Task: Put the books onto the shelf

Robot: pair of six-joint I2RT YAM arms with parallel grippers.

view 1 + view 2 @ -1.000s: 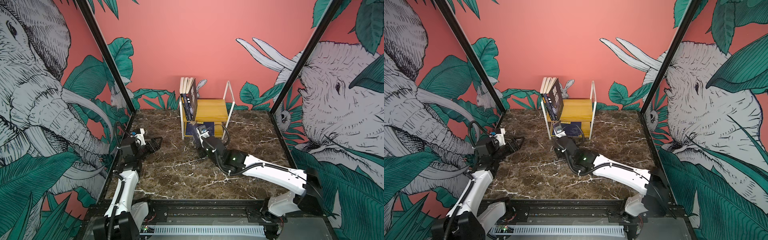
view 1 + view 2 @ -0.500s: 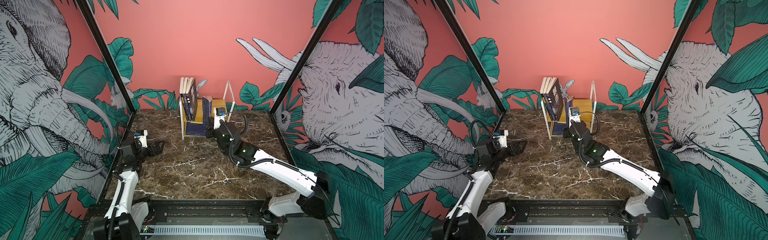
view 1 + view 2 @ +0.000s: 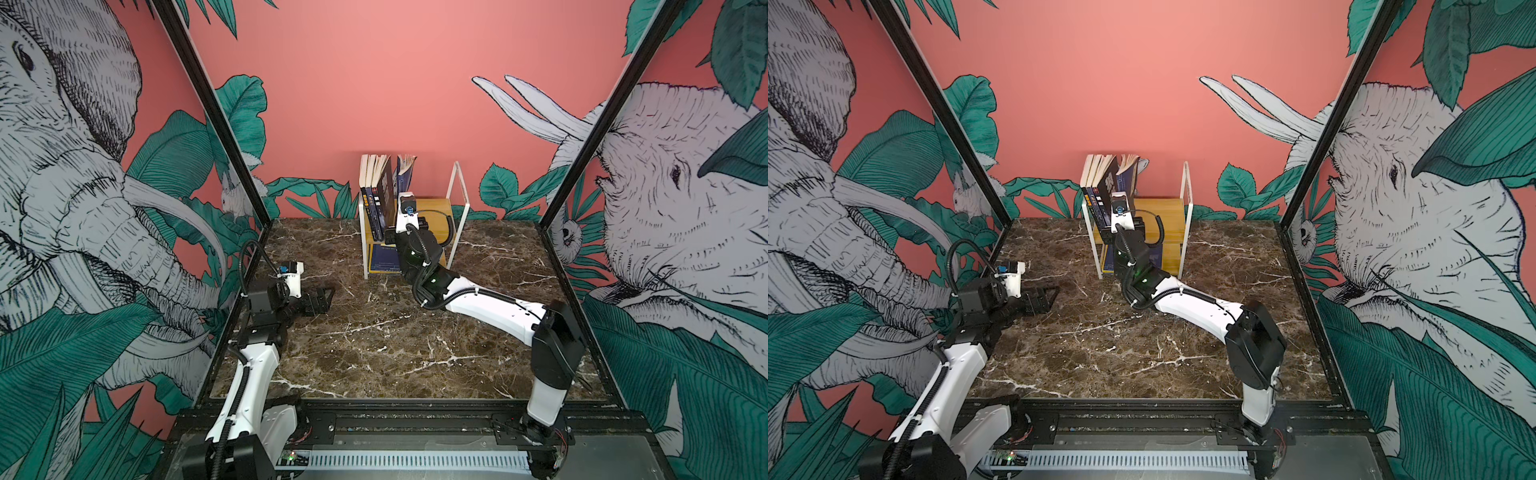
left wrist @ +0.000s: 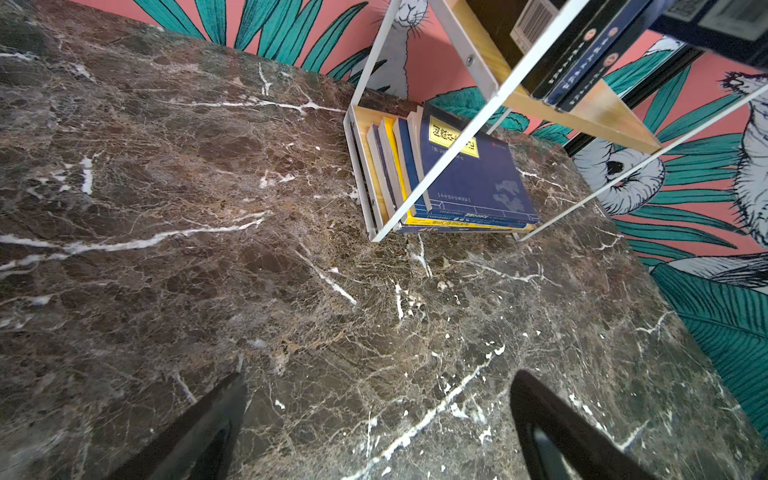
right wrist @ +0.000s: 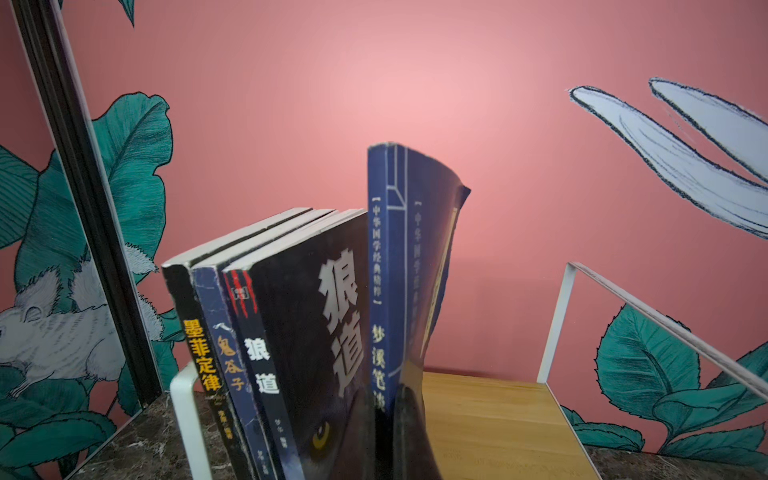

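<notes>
The shelf (image 3: 436, 207) (image 3: 1165, 208) stands at the back wall. Three books (image 3: 374, 187) (image 5: 257, 332) stand upright at the left end of its top board. My right gripper (image 5: 388, 419) is shut on a navy book (image 5: 390, 257) (image 3: 404, 174) (image 3: 1127, 178), held upright on that board, close against the dark one with big white characters. Its cover bows at the top. Several more books (image 4: 473, 174) (image 3: 384, 257) lie stacked on the lower board. My left gripper (image 4: 379, 376) (image 3: 322, 299) hovers open over the marble at the left, nothing between its fingers.
The top board's right half (image 5: 498, 419) is bare wood up to the white frame rail (image 5: 557, 320). The dark marble table (image 3: 374, 345) runs from the shelf to the front edge. Painted walls and black corner posts (image 3: 216, 116) close in both sides.
My right arm rose from in front of the lower board and carried the navy book onto the top board, then left against the standing books. The left gripper stayed open and shifted slightly right and toward the front.
</notes>
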